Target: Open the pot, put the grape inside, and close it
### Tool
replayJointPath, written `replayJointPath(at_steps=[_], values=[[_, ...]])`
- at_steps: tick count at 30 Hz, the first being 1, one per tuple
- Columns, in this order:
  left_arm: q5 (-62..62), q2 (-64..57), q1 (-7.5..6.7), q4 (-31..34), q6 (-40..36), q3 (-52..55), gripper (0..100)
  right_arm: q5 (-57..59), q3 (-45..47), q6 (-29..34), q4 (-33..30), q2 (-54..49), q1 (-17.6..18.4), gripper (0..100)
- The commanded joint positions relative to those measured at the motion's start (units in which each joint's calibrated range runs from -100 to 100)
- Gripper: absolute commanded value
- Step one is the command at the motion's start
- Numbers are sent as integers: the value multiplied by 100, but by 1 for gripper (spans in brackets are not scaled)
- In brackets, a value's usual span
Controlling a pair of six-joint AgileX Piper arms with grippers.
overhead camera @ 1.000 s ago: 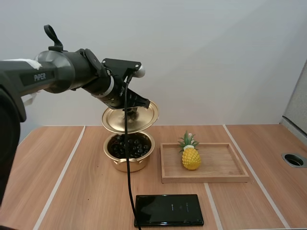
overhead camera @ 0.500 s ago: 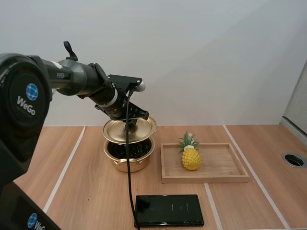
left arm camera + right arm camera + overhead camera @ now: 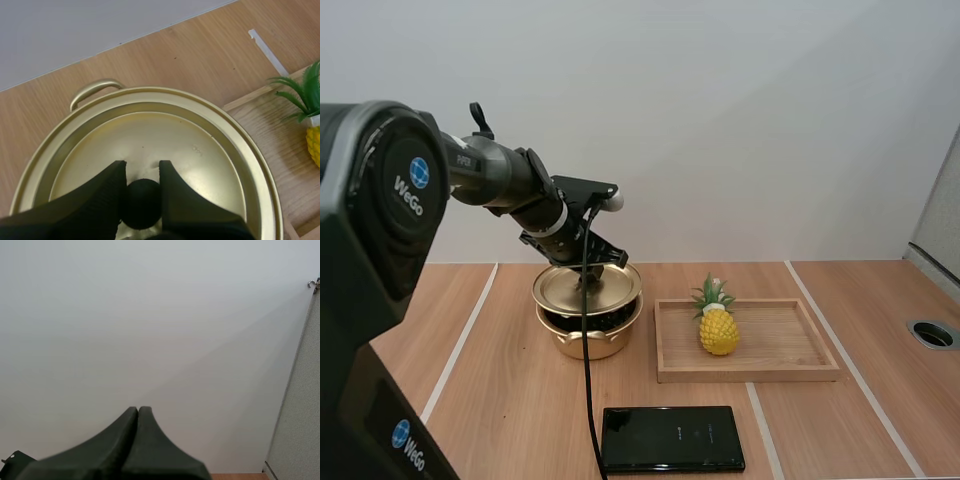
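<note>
- L gripper [image 3: 142, 166] pinching knob [image 3: 142, 202] of lid [image 3: 150, 130].
- Lid level over pot [image 3: 585, 342]; can't tell if seated.
- Grapes [image 3: 575, 317] inside pot.
- R gripper [image 3: 138, 412]: fingers together, nothing held.

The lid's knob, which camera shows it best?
The left wrist view: the black knob sits close up, pinched between the left gripper's fingers on the gold lid. In the high view the gripper largely hides it. The right wrist view faces a wall.
</note>
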Motion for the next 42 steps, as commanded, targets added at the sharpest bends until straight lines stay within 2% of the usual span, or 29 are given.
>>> replayJointPath(at_steps=[1,6,14,30,36,37,39,42], values=[[-74,72,-20,0,9,10,0,0,6,-37,-27,-56,-24,0],[-154,266,-20,82,16,28,0,0,6,-37,-27,-56,-24,0],[-1053,291,-20,145,180,534,0,0,6,-37,-27,-56,-24,0],[-983,291,-20,302,235,795,0,0,6,-37,-27,-56,-24,0],[-872,291,-20,137,206,795,0,0,6,-37,-27,-56,-24,0],[-872,291,-20,111,175,795,1,0,6,-37,-27,-56,-24,0],[-872,280,-20,102,92,795,10,0,6,-37,-27,-56,-24,0],[-861,280,-20,102,92,795,36,0,6,-37,-27,-56,-24,0]])
